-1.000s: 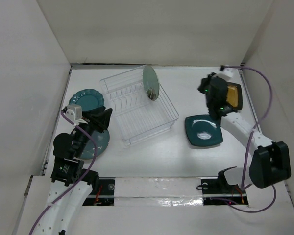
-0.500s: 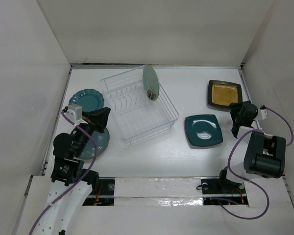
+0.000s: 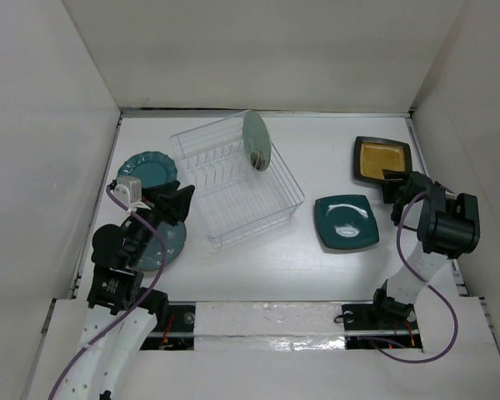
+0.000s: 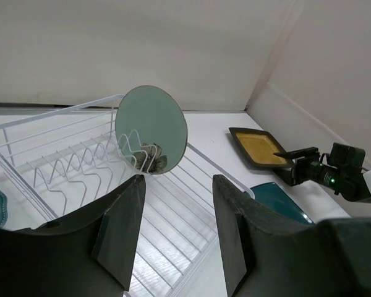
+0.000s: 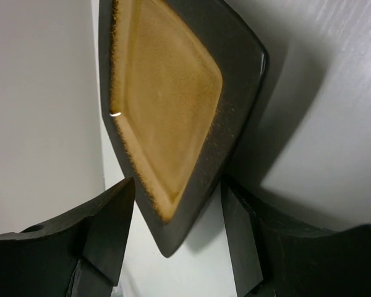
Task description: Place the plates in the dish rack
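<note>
The clear dish rack [image 3: 237, 179] stands at the middle left, with the pale green plate [image 3: 256, 140] upright in its far end. My left gripper [image 3: 179, 200] hovers open and empty at the rack's left side, above the round teal-blue plate [image 3: 162, 243]. Behind it lies the scalloped teal plate [image 3: 146, 169]. The left wrist view looks over the rack [image 4: 80, 161] to the green plate [image 4: 149, 127] between its fingers [image 4: 120, 229]. The mustard-yellow plate [image 3: 382, 160] lies flat at the back right. My right gripper [image 5: 178, 182] is open around its near corner, apart from the rim.
The squarish dark teal plate [image 3: 346, 222] lies flat between the rack and the right arm. White walls close the table on the left, back and right, and the mustard plate sits close to the right wall.
The right arm drew back from above the mustard plate, then came in low at the plate's near corner with its jaws open. The left gripper narrowed briefly and stands open again in about the same place.
</note>
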Controlling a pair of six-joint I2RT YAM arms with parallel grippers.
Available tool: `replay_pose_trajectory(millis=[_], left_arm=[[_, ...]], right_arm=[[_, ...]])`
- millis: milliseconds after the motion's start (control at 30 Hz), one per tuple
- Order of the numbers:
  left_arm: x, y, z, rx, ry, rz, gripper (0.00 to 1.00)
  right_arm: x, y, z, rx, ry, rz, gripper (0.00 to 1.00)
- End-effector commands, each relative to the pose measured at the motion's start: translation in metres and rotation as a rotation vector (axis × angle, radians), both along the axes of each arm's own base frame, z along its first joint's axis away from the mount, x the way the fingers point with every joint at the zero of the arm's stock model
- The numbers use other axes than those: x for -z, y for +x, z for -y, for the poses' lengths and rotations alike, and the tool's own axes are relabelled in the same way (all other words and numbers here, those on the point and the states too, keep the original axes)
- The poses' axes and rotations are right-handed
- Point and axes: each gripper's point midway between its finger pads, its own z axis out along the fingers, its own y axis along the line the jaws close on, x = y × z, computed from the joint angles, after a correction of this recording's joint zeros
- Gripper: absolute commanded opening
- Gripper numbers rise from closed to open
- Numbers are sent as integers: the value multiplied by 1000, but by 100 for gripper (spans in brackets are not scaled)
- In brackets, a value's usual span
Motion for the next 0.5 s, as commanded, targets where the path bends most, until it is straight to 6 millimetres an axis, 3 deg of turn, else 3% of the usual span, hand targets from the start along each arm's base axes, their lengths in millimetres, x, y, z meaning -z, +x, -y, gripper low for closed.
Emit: replay_pose_trajectory(millis=[0, 267, 367, 467], left_arm=[[-5, 4, 3, 11, 0, 21, 45], [-8, 5, -2, -22, 7, 26, 45], [-12, 5, -4, -33, 1, 39, 45], [-12, 6, -6, -41, 5, 36, 45]], right_arm=[[-22, 22, -3, -5, 33, 101, 63], [-18, 39, 0, -2, 63, 110, 58], [-18, 45, -2, -23, 71, 117, 47], [-21, 50, -2, -33, 72, 136, 28]])
